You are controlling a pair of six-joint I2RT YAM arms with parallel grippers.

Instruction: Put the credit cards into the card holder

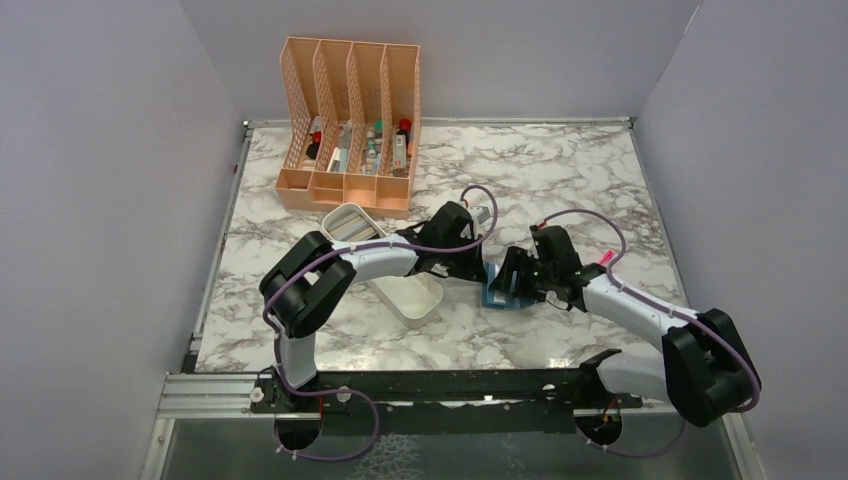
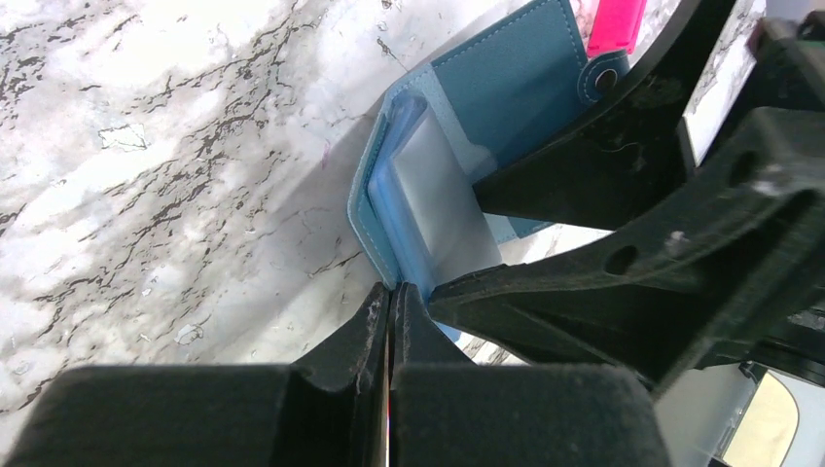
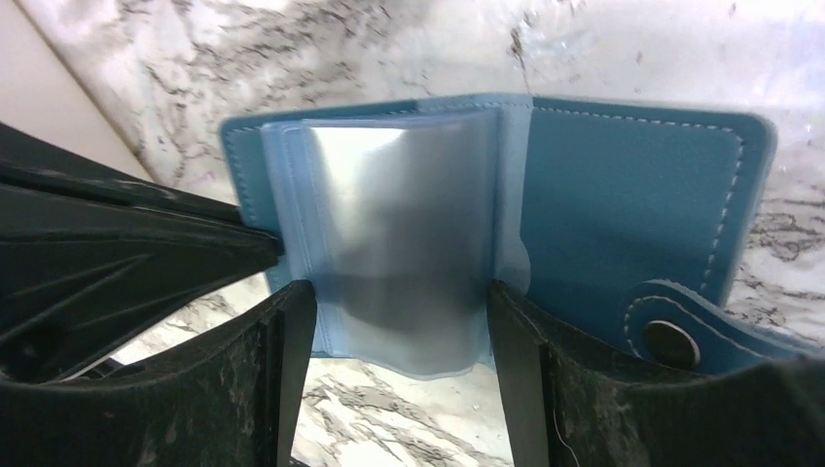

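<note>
— Left claw [image 2: 392, 292]?
— Clamped shut on the card holder [image 3: 623, 195] edge; it lies open on the worktop [image 1: 560, 170], just right of the white tray [image 1: 412, 298].
— Right claw [image 3: 394, 292]?
— Spread wide, straddling its clear sleeves [image 3: 389, 195].

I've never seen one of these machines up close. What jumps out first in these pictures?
A teal card holder lies open in the middle of the marble table. The right end effector stands spread either side of its clear plastic sleeves; the left end effector, shut, touches its edge. A peach mesh organizer holding small bottles stands at the far edge.
</note>
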